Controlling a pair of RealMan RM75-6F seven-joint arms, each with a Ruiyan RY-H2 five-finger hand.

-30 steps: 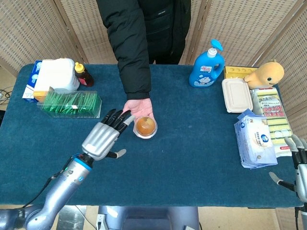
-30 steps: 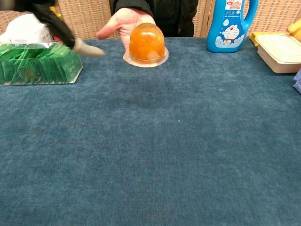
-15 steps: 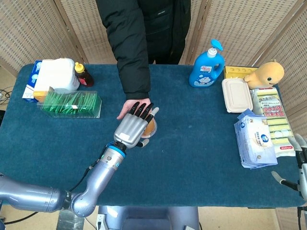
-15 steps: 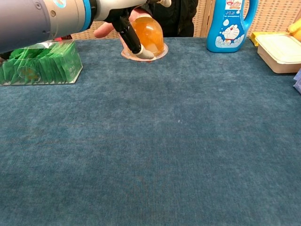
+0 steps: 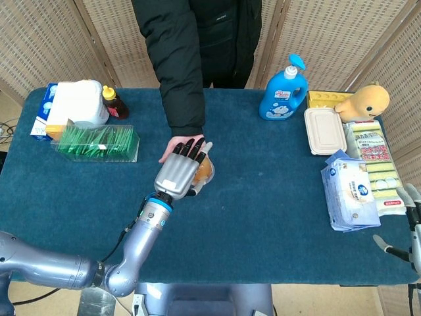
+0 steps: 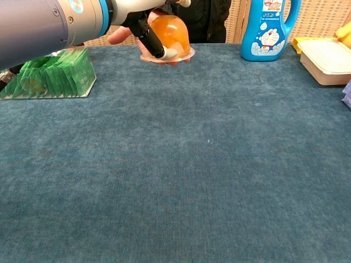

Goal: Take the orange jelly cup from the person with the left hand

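Observation:
The orange jelly cup (image 5: 205, 172) (image 6: 171, 32) sits dome-up on the person's open palm (image 5: 172, 145) above the blue table. My left hand (image 5: 179, 172) (image 6: 143, 19) lies over the cup, with its fingers reaching past the far left side. In the chest view the thumb (image 6: 157, 47) presses the cup's near side just above the rim. The cup tilts slightly in this grip, and the person's fingers (image 6: 117, 37) still show behind and under it. My right hand (image 5: 410, 220) hangs at the table's front right corner with its fingers apart, holding nothing.
A clear box of green packets (image 5: 97, 143) and a white jug (image 5: 79, 103) stand at the back left. A blue bottle (image 5: 283, 88), a lidded tray (image 5: 324, 131), a yellow plush toy (image 5: 366, 101) and wipe packs (image 5: 352, 191) fill the right side.
My left hand swung right from beside the cup to over it, and its thumb closed in against the cup's side. The cup now tilts a little. The right hand stayed still.

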